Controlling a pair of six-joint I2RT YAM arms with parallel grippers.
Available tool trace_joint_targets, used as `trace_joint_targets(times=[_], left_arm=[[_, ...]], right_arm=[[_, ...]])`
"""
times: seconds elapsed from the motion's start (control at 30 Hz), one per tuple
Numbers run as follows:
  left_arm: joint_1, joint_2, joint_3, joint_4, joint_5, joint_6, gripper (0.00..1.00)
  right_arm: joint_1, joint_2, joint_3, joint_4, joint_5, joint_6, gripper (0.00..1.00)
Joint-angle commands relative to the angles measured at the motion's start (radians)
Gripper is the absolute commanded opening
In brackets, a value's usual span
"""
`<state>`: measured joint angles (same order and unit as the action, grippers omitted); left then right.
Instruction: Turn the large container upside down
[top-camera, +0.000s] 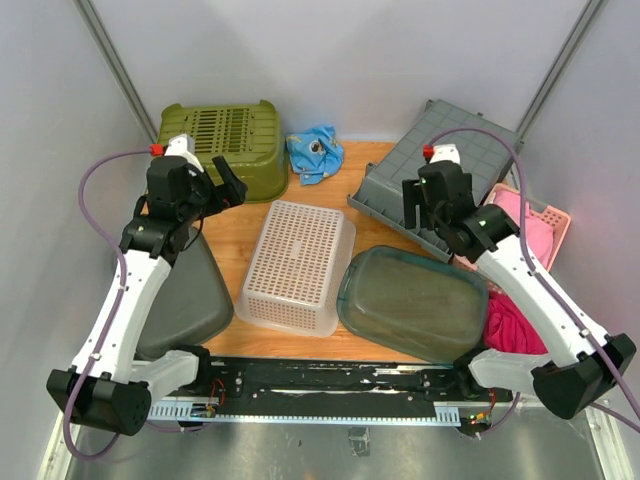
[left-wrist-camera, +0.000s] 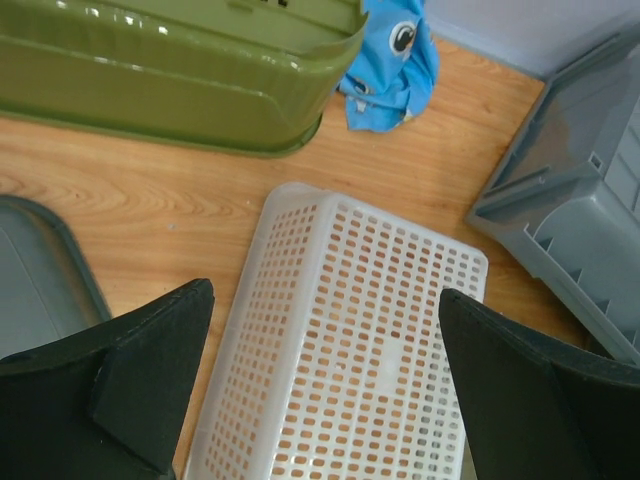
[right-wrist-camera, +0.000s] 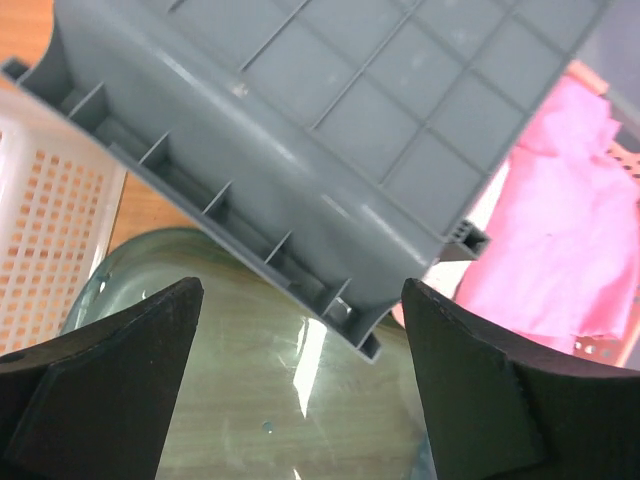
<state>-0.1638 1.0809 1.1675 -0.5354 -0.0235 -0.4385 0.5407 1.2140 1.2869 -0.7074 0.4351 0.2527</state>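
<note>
A large grey ribbed container (top-camera: 440, 170) lies bottom up at the back right, tilted, its right side resting on a pink basket (top-camera: 545, 225). It fills the top of the right wrist view (right-wrist-camera: 330, 130). My right gripper (top-camera: 415, 215) is open and empty, hovering above the grey container's near rim and a clear tub (top-camera: 415, 305); in its wrist view the gripper (right-wrist-camera: 300, 290) touches nothing. My left gripper (top-camera: 228, 185) is open and empty above the far end of a white perforated basket (top-camera: 298, 265), which lies bottom up between its fingers in the left wrist view (left-wrist-camera: 360, 350).
An olive green basket (top-camera: 222, 140) lies bottom up at the back left. A blue cloth (top-camera: 315, 152) lies beside it. A dark grey tub (top-camera: 185, 300) sits at the near left. Pink cloth (right-wrist-camera: 560, 220) fills the pink basket; magenta cloth (top-camera: 510, 325) lies near the right arm.
</note>
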Motion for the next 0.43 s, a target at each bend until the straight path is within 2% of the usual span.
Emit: trace_joint_targets(times=[0.0,0.17,0.4], left_arm=[[0.004,-0.027,0.009,0.100,0.012,0.080,0.99],[0.005,-0.065,-0.047,0.162,0.056,0.108,0.99],[0.004,-0.170,-0.166,0.260,0.080,0.132,0.99]], right_arm=[[-0.022,-0.036,0.075,-0.019,0.170,0.034,0.83],[-0.024,-0.050,0.059,0.060,0.218,-0.019,0.83],[-0.022,-0.066,0.034,0.108,0.219,-0.011,0.81]])
